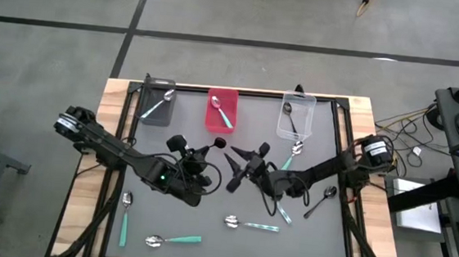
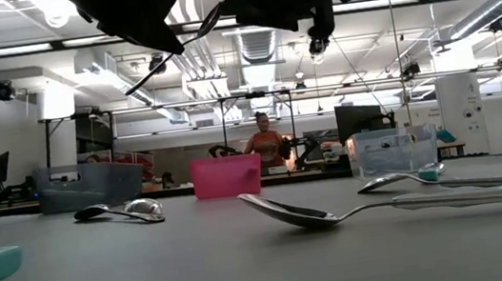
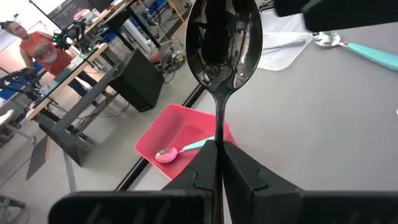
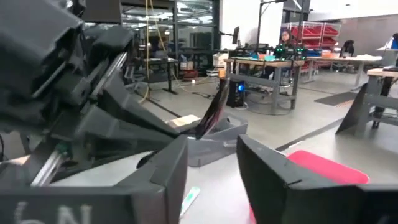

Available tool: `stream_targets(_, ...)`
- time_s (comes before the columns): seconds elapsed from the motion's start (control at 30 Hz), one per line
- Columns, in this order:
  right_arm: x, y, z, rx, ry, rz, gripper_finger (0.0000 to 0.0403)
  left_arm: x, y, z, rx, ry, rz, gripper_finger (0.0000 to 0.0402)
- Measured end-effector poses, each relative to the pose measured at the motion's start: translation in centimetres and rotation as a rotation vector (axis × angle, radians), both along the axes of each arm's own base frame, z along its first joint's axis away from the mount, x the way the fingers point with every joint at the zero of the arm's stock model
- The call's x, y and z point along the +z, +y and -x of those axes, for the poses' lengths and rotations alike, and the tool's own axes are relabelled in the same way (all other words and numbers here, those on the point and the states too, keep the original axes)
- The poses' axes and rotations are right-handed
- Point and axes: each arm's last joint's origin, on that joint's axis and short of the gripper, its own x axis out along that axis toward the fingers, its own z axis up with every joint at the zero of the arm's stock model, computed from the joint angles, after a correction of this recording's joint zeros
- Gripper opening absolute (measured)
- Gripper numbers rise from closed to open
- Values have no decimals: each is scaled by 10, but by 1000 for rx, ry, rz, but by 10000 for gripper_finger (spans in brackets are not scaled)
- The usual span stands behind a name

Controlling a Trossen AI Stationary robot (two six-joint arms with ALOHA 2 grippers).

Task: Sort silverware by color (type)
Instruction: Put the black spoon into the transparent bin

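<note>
My left tool pinches a glossy black spoon, bowl toward twelve o'clock; right tool gapes empty.

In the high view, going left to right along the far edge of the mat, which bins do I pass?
Grey bin → red bin → clear bin.
</note>
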Motion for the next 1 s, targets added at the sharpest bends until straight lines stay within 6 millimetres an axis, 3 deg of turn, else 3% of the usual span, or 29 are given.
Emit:
stream_targets(0.23,6,-12,-7,31,-28,-10,199,0,0,0,-1,-3,3,0)
stream_targets(0.43,8,-23,-12,57,-48,-18,202,0,-1,-1,-3,-13,12,0)
stream_targets(0.73,14,-35,-20,92,-51,-28,139,3,-2,-4,-4,-57,32,0)
stream_targets(1.0,15,-37,-21,88,-56,-36,28,4,-3,-6,-1,-91,42,0)
